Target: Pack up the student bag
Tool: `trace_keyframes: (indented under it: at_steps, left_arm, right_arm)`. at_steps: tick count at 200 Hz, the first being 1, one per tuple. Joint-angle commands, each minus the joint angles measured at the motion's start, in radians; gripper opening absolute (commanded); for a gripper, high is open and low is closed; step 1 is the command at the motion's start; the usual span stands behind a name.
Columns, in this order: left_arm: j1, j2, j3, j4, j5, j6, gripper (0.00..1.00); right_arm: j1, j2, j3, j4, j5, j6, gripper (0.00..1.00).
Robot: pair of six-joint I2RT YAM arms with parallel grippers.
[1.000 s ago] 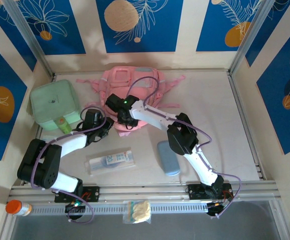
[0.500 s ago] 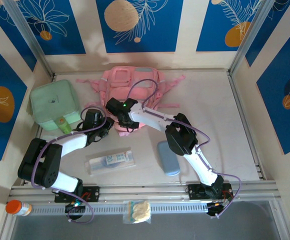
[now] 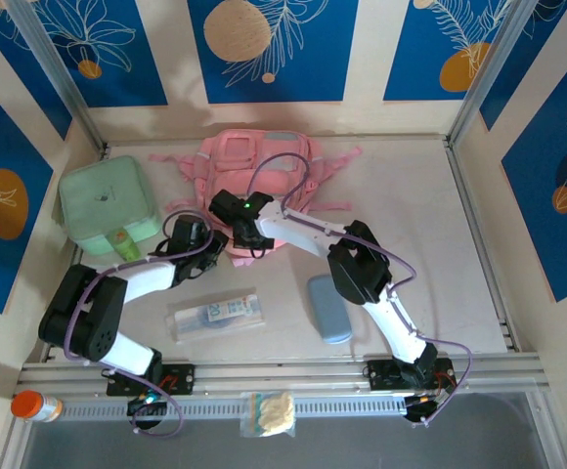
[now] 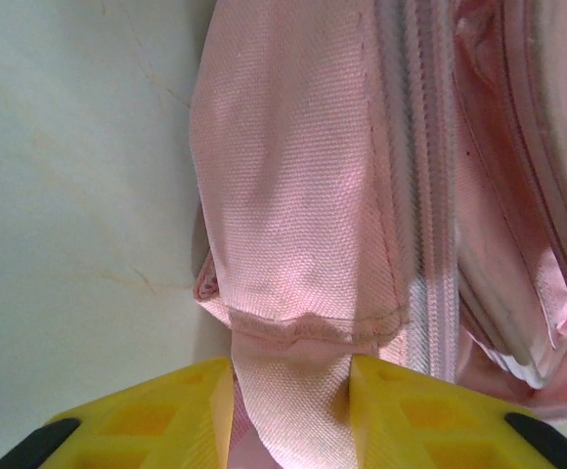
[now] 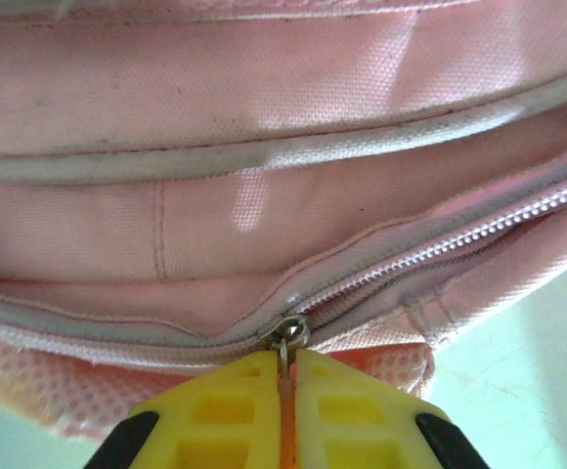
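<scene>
The large, soft pink fabric student bag [image 3: 260,161] lies flat on the pale bench [image 3: 440,225], just beyond both end effectors and touching them at its near edge. The right end effector [image 5: 283,366] is closed on the small metal zip pull [image 5: 285,332], with the closed zip teeth [image 5: 440,244] running away to its right. The left end effector [image 4: 291,376] has a flat pink fabric tab of the bag [image 4: 303,195] between its part-open yellow fingers [image 4: 166,405], not yet pinched. In the overhead view the two sit close together, left [image 3: 213,244] beside right [image 3: 239,237].

The step in hand appears to be opening the zip. It likely goes best if the left grip anchors the fabric and keeps it taut while the right draws the pull along the line of the teeth, not upward, so the soft cloth does not bunch or jam.

Room is tight on the left. A mint-green square lidded case [image 3: 108,205] sits to the left of the left end effector. A clear flat packet [image 3: 215,315] and a light blue oblong case [image 3: 329,308] lie nearward of both. To the right of the right end effector the bench is open up to the side rail.
</scene>
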Motion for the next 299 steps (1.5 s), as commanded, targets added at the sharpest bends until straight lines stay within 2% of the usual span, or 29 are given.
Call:
trace_keyframes:
  at_steps: [1,14,49,71,103,121,145,168,183,195,203,218,242,264,280,299]
  left_arm:
    - [-0.033,0.045,0.028,-0.003,-0.014,-0.018,0.37]
    - [-0.038,0.067,0.034,0.0,-0.039,-0.02,0.35]
    - [-0.013,0.115,0.041,-0.029,-0.064,0.011,0.1]
    - [0.014,0.125,0.044,-0.052,-0.081,0.045,0.0]
    - [0.103,0.173,0.105,-0.101,-0.033,0.139,0.0]
    - [0.152,0.185,0.135,-0.1,0.007,0.188,0.0]
    - [0.198,0.164,0.205,-0.184,0.009,0.283,0.0]
    - [0.237,0.13,0.238,-0.228,0.07,0.325,0.0]
    - [0.231,0.035,0.177,-0.219,0.084,0.284,0.1]
    - [0.215,-0.072,0.098,-0.188,0.075,0.221,0.32]
    - [0.199,-0.136,0.049,-0.178,0.075,0.162,0.38]
    - [0.145,-0.217,0.008,-0.19,0.076,0.077,0.43]
    - [-0.001,-0.276,0.005,-0.226,-0.014,-0.055,0.49]
    - [-0.115,-0.231,0.033,-0.159,-0.07,-0.183,0.52]
    - [-0.163,-0.177,0.061,-0.138,-0.096,-0.258,0.52]
    - [-0.217,-0.123,0.092,-0.112,-0.187,-0.304,0.52]
  right_arm:
    - [-0.01,-0.083,-0.036,0.033,-0.01,-0.035,0.0]
    - [-0.012,-0.109,-0.064,0.057,-0.019,-0.062,0.0]
    - [-0.035,-0.222,-0.218,0.128,-0.036,-0.126,0.0]
    - [-0.056,-0.318,-0.369,0.191,-0.015,-0.176,0.0]
    - [-0.121,-0.452,-0.557,0.276,-0.013,-0.236,0.0]
    - [-0.169,-0.49,-0.619,0.351,-0.108,-0.285,0.0]
    - [-0.115,-0.51,-0.625,0.418,-0.113,-0.365,0.0]
    - [-0.074,-0.501,-0.612,0.509,-0.225,-0.337,0.0]
    - [-0.061,-0.468,-0.578,0.506,-0.218,-0.306,0.0]
    - [-0.047,-0.45,-0.557,0.505,-0.192,-0.312,0.0]
    - [-0.044,-0.445,-0.558,0.517,-0.189,-0.312,0.0]
    - [-0.047,-0.446,-0.573,0.539,-0.208,-0.301,0.0]
    - [-0.045,-0.455,-0.591,0.549,-0.203,-0.306,0.0]
    - [-0.045,-0.468,-0.617,0.567,-0.201,-0.307,0.0]
    - [-0.047,-0.478,-0.639,0.588,-0.2,-0.303,0.0]
    - [-0.048,-0.483,-0.653,0.602,-0.204,-0.299,0.0]
